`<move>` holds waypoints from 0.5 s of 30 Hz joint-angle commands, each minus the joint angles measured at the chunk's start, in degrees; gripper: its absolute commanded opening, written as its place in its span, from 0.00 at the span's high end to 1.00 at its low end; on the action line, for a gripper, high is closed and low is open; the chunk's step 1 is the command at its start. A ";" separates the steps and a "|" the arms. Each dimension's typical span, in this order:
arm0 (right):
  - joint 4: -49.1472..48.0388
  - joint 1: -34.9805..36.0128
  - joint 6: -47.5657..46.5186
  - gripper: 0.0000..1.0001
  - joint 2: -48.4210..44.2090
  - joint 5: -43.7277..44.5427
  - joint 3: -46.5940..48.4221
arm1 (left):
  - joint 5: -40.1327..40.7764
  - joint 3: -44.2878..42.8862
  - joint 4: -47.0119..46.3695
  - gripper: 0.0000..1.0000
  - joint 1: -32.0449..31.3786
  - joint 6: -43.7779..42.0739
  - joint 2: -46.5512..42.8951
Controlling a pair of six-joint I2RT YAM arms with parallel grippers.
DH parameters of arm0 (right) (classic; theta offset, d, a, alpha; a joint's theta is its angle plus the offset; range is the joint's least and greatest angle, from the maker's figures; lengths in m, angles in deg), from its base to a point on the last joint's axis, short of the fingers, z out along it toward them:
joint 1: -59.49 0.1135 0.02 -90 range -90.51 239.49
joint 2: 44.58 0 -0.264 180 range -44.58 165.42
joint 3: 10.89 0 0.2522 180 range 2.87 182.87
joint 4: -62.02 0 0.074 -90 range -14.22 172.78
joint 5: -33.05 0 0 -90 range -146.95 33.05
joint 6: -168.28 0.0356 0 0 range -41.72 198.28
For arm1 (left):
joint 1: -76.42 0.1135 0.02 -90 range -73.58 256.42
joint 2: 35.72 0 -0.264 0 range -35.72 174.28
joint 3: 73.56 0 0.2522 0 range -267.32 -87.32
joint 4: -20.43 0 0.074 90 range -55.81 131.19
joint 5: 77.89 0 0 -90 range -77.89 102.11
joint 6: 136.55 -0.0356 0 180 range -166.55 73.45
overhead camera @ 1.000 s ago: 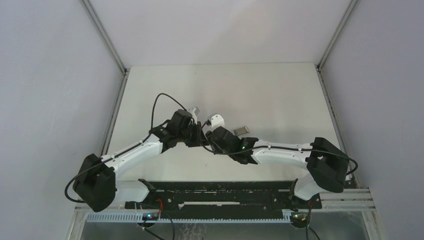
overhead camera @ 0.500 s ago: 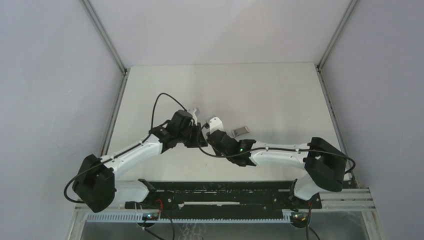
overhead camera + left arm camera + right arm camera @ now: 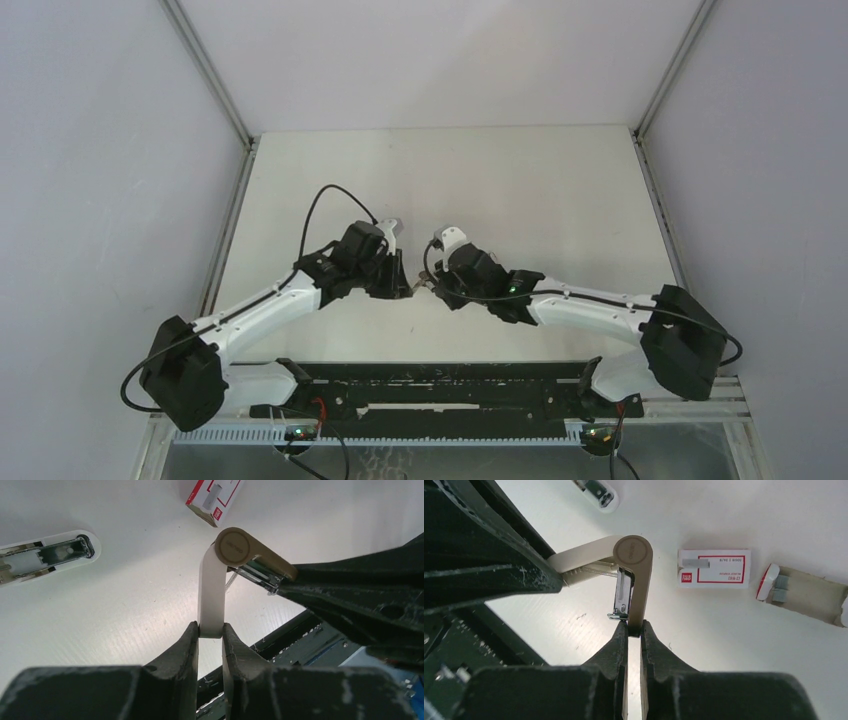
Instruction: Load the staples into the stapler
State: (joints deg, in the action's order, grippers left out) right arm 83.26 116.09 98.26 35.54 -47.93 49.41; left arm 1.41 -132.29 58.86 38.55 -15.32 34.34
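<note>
Above the white table [image 3: 520, 180], the left gripper [image 3: 210, 630] is clamped on the pale arm of an opened beige stapler [image 3: 235, 547], and the right gripper [image 3: 634, 630] pinches its tan arm. The red-and-white staples box [image 3: 714, 569] lies flat on the table beyond them, untouched, near an open cardboard tray [image 3: 806, 594].

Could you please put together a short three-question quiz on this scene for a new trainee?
1. True or false: the staples box lies on the table, free of both grippers.
2. Which arm of the opened stapler does the left gripper clamp? A) white B) tan C) neither
3. Fill in: the right gripper pinches the stapler's ____ arm.
Key: 1 true; 2 A; 3 tan.
</note>
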 commanded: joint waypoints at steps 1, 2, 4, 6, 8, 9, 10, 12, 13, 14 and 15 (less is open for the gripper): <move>-1.86 -4.18 0.49 1.00 -5.88 -10.90 -1.53 | 4.98 -2.16 6.24 0.83 0.34 -3.79 -1.72; -1.74 -5.09 0.51 1.00 -6.58 -13.32 -2.01 | 5.59 -2.38 6.52 0.80 0.34 -4.08 -1.83; -1.52 -7.25 0.70 1.00 -8.03 -17.67 -3.02 | 6.59 -2.60 7.06 0.74 0.34 -4.59 -1.86; -1.43 -9.38 0.98 1.00 -9.40 -22.34 -4.05 | 7.57 -2.75 7.56 0.71 0.34 -5.06 -1.90; -1.42 -11.17 1.31 1.00 -10.61 -26.03 -5.07 | 8.00 -2.64 7.67 0.70 0.34 -5.20 -2.10; -1.42 -11.89 1.36 1.00 -11.09 -27.39 -5.47 | 8.22 -2.65 7.64 0.69 0.34 -5.21 -2.24; -1.36 -12.47 1.52 1.00 -11.51 -28.65 -5.76 | 8.41 -2.57 7.48 0.67 0.34 -5.27 -2.40; -1.17 -13.66 1.68 1.00 -12.04 -30.96 -6.12 | 9.57 -2.62 7.86 0.62 0.34 -5.38 -2.67; -1.16 -14.15 1.93 1.00 -12.20 -31.71 -6.29 | 10.29 -2.62 8.02 0.60 0.34 -5.38 -2.83; -1.27 -14.72 2.22 1.00 -12.30 -32.11 -6.39 | 10.82 -2.48 8.00 0.57 0.34 -5.46 -3.32; -1.51 -15.28 2.86 1.00 -12.29 -32.88 -6.58 | 11.51 -2.42 7.96 0.55 0.34 -5.47 -4.33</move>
State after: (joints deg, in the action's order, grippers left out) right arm 83.74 102.36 99.05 24.74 -74.25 43.38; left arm 9.02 -132.88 66.16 38.82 -19.24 33.18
